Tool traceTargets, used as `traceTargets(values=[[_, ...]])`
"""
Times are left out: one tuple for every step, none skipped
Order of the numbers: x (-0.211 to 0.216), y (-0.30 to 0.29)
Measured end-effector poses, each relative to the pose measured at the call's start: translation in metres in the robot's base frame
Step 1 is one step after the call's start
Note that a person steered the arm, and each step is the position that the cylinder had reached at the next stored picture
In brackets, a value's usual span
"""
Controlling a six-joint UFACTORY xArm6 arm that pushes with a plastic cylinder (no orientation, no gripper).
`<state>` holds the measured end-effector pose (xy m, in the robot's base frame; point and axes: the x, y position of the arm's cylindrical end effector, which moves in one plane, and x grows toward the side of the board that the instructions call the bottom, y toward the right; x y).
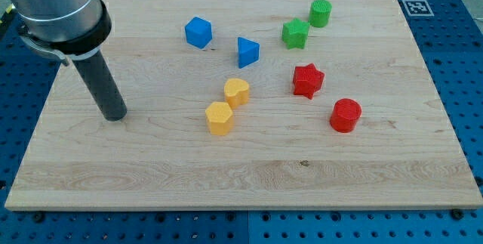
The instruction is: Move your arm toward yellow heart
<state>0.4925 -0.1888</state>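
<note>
Nearest the camera runs the bare front strip of the wooden desk (226, 180), with nothing on it; the blocks all sit further up. We carry no claw, so there is nothing to stand apart or together: our arm ends in a dark rod, and my tip (115, 115) rests on the desk at the view's left, well apart from every block.

Two yellow blocks sit close together near the middle. We take the upper one to be the yellow heart (237, 91), notched at its top; the yellow hexagon (219, 118) lies just beside it, lower and to the left. Above them are the blue cube (198, 32) and blue triangle (247, 51). To the right are the red star (308, 80) and red cylinder (346, 115), with the green star (295, 33) and green cylinder (321, 13) at the top.

Our worry: a straight run from my tip towards the heart passes very near the hexagon, which we could clip and shove into the heart. Mistaking one yellow block for the other is the second risk.

No readable writing shows; only a black-and-white square marker (414, 7) on the blue pegboard (453, 63) at the top right
</note>
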Motion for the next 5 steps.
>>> traceTargets(values=[[0.000,0.000],[0.000,0.000],[-0.002,0.000],[-0.009,0.000],[-0.026,0.020]])
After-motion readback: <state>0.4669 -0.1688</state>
